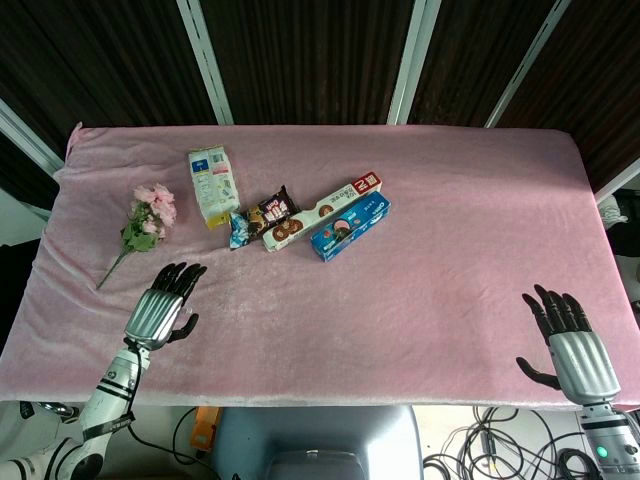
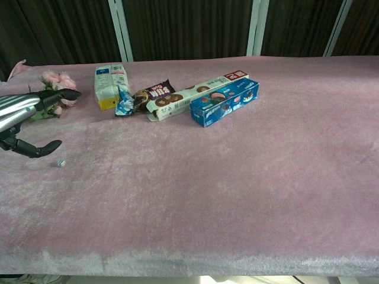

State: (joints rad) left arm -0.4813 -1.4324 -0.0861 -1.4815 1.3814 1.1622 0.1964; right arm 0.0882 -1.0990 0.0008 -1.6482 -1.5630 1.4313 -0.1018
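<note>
One tiny pale bead-like thing (image 2: 59,163) is lying loose on the pink table (image 2: 249,177), just off the thumb tip of the left hand (image 2: 22,113) and not touching it. What it is exactly is too small to tell.

With a thing this small so close under the thumb, the care lies in keeping the fingers high and steady — a slight brush could send it rolling across the cloth.

The left hand is hovering with its fingers spread wide and stretched forward, the thumb hanging apart below them, and it is holding nothing. Just beyond its fingertips a bunch of pink flowers (image 2: 55,83) is lying.

Further off, a white packet with a yellow end, a dark snack packet (image 2: 155,92), a long white biscuit box (image 2: 198,87) and a blue biscuit box (image 2: 225,102) are sitting in a row.

The right hand (image 1: 567,340) is resting well apart at the table's near right edge — fingers splayed, empty.
</note>
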